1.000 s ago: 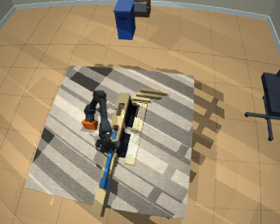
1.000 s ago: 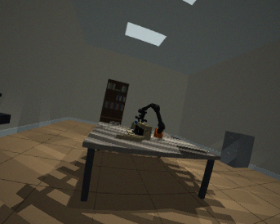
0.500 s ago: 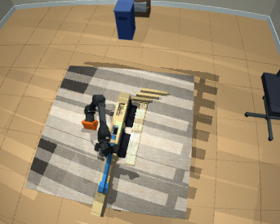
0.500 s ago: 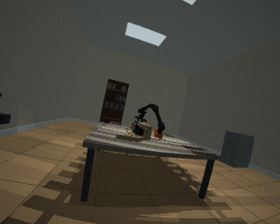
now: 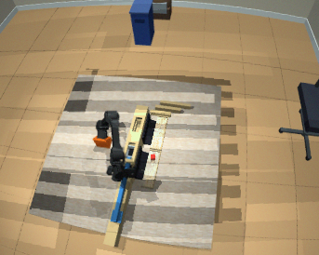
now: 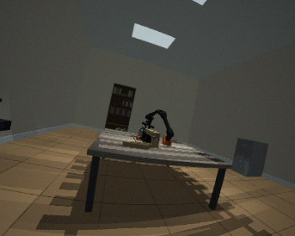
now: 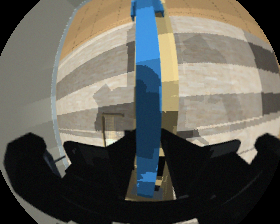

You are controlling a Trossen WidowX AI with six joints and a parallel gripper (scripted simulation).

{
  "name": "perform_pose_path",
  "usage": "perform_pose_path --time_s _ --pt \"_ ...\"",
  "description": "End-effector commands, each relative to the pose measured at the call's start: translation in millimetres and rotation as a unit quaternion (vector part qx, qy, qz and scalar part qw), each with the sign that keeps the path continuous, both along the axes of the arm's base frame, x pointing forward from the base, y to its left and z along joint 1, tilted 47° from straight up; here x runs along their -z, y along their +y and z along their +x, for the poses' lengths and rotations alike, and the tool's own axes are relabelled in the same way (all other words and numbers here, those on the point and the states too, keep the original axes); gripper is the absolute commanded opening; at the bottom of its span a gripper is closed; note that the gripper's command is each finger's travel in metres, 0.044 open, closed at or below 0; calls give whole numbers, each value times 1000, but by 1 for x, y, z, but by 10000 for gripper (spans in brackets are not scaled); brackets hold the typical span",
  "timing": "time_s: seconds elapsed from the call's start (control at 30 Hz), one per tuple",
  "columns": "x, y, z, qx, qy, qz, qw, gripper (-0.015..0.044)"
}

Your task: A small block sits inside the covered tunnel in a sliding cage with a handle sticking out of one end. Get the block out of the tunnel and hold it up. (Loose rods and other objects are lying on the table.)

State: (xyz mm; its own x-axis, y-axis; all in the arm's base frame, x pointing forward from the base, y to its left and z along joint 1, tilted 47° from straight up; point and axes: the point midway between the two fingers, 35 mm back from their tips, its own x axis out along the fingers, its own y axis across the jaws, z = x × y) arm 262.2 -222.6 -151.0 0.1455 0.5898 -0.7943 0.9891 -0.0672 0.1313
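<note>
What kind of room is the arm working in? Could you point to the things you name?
Probably an office or study: a swivel chair (image 5: 313, 108) stands to one side, a bookcase with books (image 6: 109, 113) is against the wall, and bright ceiling panels (image 6: 153, 36) are overhead.

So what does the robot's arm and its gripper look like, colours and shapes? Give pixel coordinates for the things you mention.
The slim jointed arm (image 5: 115, 140) (image 6: 161, 114) is black throughout, on an orange base (image 5: 102, 141) (image 6: 167, 140). The black gripper (image 7: 149, 131) has two angular fingers tapering inward. I can make out no markings.
</note>
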Motion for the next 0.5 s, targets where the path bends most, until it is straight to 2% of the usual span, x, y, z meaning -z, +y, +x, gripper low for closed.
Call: perform_pose_path --time_s 0.0,0.3,0.4,0.47 --pt "-2 -1 0 0 0 0 1000 210" --pt "-26 -27 2 2 -2 -3 1000 440" --pt "-21 -19 1 5 1 3 1000 440" --pt "-35 -9 2 4 0 1 1000 440"
